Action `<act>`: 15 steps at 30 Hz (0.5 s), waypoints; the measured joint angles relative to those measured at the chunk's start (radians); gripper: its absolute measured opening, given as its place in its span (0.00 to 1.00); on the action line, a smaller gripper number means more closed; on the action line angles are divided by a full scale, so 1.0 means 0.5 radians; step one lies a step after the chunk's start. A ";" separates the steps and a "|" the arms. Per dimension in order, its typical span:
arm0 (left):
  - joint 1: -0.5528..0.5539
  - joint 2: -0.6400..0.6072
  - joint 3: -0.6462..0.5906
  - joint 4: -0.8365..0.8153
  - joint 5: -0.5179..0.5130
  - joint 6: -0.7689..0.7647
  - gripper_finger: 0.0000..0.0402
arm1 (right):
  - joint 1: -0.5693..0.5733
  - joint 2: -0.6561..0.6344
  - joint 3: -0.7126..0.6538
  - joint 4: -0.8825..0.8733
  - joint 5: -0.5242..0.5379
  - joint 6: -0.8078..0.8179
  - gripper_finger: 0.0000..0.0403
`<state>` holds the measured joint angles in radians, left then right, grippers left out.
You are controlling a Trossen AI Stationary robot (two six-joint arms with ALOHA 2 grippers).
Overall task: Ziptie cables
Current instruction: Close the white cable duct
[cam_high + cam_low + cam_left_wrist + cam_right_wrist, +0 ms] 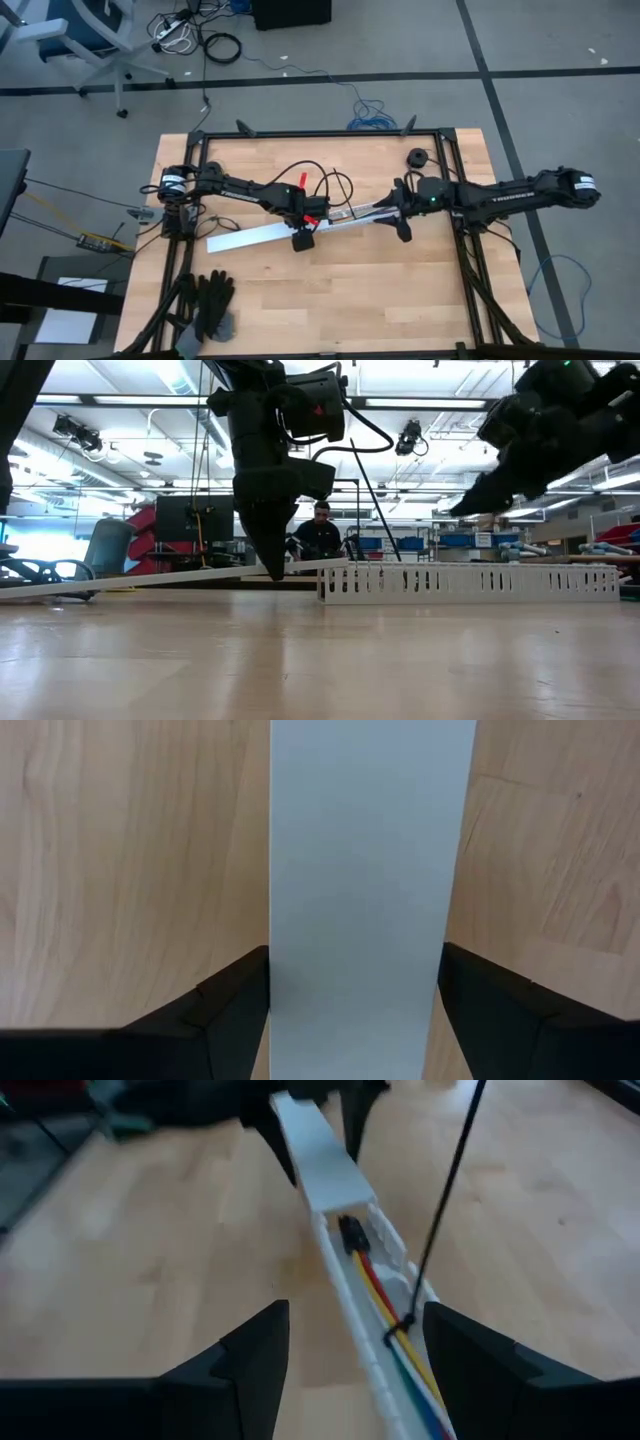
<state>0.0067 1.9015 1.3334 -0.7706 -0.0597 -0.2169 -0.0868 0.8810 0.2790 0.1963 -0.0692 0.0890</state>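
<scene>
The wooden table (400,290) is carrying a long white slotted channel (470,582) across its middle, with a flat white cover strip (250,237) lying over one end and sticking out toward the left arm's side. A pair of black gloves (210,305) is lying near the table's front edge, well apart from the work.

The left tool (355,1020) is pointing down over the cover strip, its dark fingers standing on either side of the strip's edges; whether they are actually pressing it cannot be told. The right tool (355,1370) is hovering above the uncovered part of the channel with its fingers partly open and nothing between them.

The cables (395,1325), red, yellow, green, blue and white with a small dark plug at the end, are lying inside the channel just past the cover's edge. A thin dark band seems to be sitting around them.

The risk looks twofold: if the left tool slides the cover, it may snag the plug and drag the wires; if the right tool descends off-centre, a finger could strike the channel wall and shift it.
</scene>
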 joint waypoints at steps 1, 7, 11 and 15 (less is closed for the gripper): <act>0.000 0.000 0.000 0.001 0.000 0.000 0.64 | 0.000 0.043 0.000 0.017 0.014 -0.040 0.53; 0.000 0.000 0.000 0.018 0.001 -0.001 0.65 | -0.001 0.351 0.001 0.293 0.028 -0.145 0.52; 0.000 0.000 0.000 0.018 0.000 -0.001 0.65 | -0.005 0.514 0.002 0.497 0.028 -0.184 0.53; 0.000 0.000 0.000 0.021 0.000 -0.001 0.65 | -0.026 0.665 0.075 0.504 -0.055 -0.283 0.53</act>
<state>0.0067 1.9015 1.3334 -0.7604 -0.0596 -0.2173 -0.1000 1.2136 0.3165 0.4486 -0.0968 -0.0524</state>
